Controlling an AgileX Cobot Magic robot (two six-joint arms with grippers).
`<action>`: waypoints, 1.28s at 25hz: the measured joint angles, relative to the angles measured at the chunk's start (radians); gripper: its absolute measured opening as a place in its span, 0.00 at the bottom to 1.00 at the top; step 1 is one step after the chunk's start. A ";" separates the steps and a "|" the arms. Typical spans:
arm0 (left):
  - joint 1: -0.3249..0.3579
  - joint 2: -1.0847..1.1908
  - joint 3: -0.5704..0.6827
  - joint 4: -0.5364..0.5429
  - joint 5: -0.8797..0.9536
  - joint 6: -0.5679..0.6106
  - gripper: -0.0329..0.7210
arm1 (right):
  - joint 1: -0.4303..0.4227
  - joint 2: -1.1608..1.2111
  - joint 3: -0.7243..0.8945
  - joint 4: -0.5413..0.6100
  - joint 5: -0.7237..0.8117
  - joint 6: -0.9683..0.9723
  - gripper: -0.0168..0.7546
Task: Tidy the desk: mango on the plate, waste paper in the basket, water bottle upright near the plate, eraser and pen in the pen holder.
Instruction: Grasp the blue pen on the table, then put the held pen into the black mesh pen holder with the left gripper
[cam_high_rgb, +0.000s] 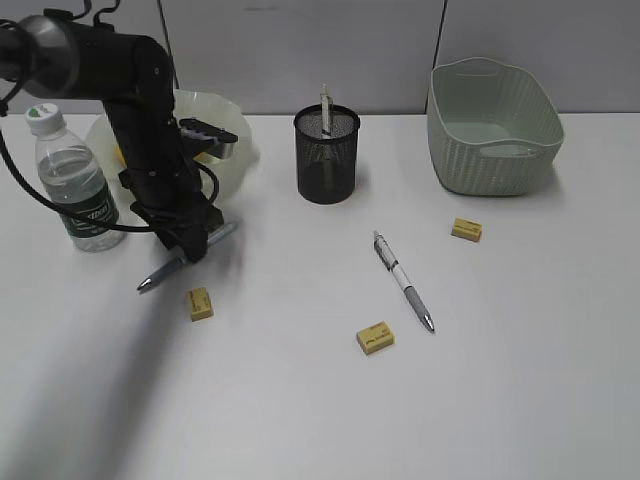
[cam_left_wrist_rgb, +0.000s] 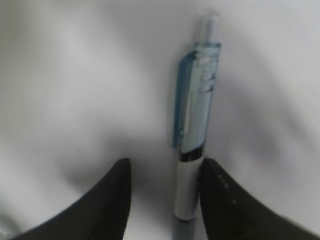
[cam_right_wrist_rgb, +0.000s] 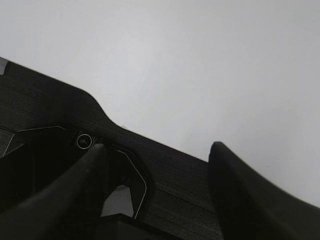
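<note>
In the exterior view, the left gripper (cam_high_rgb: 190, 243) is down on the desk (cam_high_rgb: 300, 410) at the near left, astride a grey pen (cam_high_rgb: 186, 258) that lies slantwise, its tip poking out toward the near left. The water bottle (cam_high_rgb: 75, 180) stands upright just to the left, the plate (cam_high_rgb: 228, 150) behind the arm. To do this step well, I judge the jaws should close squarely across the barrel and lift straight, since a slim round pen rolls easily. The pen holder (cam_high_rgb: 327, 155) stands to the right, one pen already in it. A second pen (cam_high_rgb: 404, 280) and three yellow erasers (cam_high_rgb: 374, 337) lie about; the basket (cam_high_rgb: 492, 128) sits far right.

The left wrist view shows the pen (cam_left_wrist_rgb: 192, 135) between the two dark fingers (cam_left_wrist_rgb: 227, 205): the right one touches it, the left stands apart, so the jaws are not yet clamped. Its barrel is silver, its clip translucent blue.

The right wrist view shows the right gripper (cam_right_wrist_rgb: 165, 175) parted and empty above plain desk.
</note>
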 joint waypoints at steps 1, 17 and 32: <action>0.000 0.000 0.001 0.003 0.000 0.000 0.48 | 0.000 0.000 0.000 0.000 0.000 0.000 0.67; 0.001 -0.015 -0.001 0.007 0.034 0.000 0.18 | 0.000 0.000 0.000 0.000 0.000 0.000 0.66; -0.002 -0.243 -0.129 -0.176 -0.067 0.000 0.18 | 0.000 0.000 0.000 0.000 0.000 0.000 0.66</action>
